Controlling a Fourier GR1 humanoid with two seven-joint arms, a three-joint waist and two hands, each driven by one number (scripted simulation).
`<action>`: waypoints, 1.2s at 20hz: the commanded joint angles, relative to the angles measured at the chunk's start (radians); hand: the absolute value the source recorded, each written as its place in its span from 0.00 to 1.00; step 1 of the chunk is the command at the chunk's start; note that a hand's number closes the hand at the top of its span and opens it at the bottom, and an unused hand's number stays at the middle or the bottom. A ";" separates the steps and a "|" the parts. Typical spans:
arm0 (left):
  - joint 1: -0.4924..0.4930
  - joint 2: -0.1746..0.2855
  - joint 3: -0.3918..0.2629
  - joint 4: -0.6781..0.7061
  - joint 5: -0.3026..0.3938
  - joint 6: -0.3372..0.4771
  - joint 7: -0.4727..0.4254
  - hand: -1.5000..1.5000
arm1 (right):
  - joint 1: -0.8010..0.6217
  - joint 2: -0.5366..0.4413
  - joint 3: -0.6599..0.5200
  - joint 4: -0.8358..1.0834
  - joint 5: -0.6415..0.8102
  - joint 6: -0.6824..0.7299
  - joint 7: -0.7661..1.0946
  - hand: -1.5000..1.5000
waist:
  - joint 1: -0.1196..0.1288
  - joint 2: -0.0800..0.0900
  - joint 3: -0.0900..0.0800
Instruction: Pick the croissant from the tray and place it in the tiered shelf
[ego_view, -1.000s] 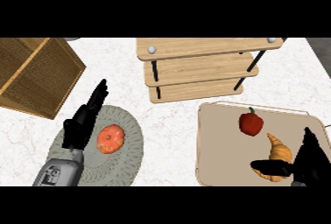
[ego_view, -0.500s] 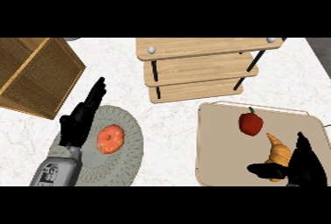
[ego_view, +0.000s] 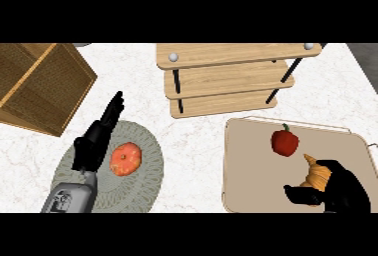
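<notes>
Early stage: croissant (ego_view: 319, 173) lies on the tray (ego_view: 251, 170), near-right corner, with right hand (ego_view: 344, 193) curled round it. Lift and move to the shelf (ego_view: 225, 80) not done. Left hand (ego_view: 94, 142) rests over the plate (ego_view: 148, 145), fingers straight. Croissant is golden, tapered, ridged; tray smooth beige; shelf light wood on black posts.

Left forearm (ego_view: 70, 197): grey, coming in from the lower edge at the view's left.
Left hand (ego_view: 92, 147): resting, fingers straight and close together, pointing up and slightly right.
Right hand (ego_view: 347, 192): low at the view's right, palm turned left.
Right fingers (ego_view: 341, 167): curled with the thumb (ego_view: 299, 194) round the croissant (ego_view: 319, 175).
</notes>
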 joint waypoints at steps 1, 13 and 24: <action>-0.019 0.023 0.048 0.026 0.026 -0.049 -0.003 0.50 | -0.006 -0.010 -0.015 0.049 -0.017 -0.031 -0.051 1.00 | 0.001 0.004 0.007; -0.072 -0.036 -0.035 0.031 -0.015 -0.024 0.025 0.50 | -0.361 0.026 0.890 0.154 -0.052 -0.030 0.090 1.00 | 0.080 0.011 0.007; -0.015 0.009 0.001 0.007 -0.004 -0.038 0.004 0.50 | -0.575 0.025 1.049 -0.063 0.002 -0.391 0.313 1.00 | 0.037 -0.006 0.005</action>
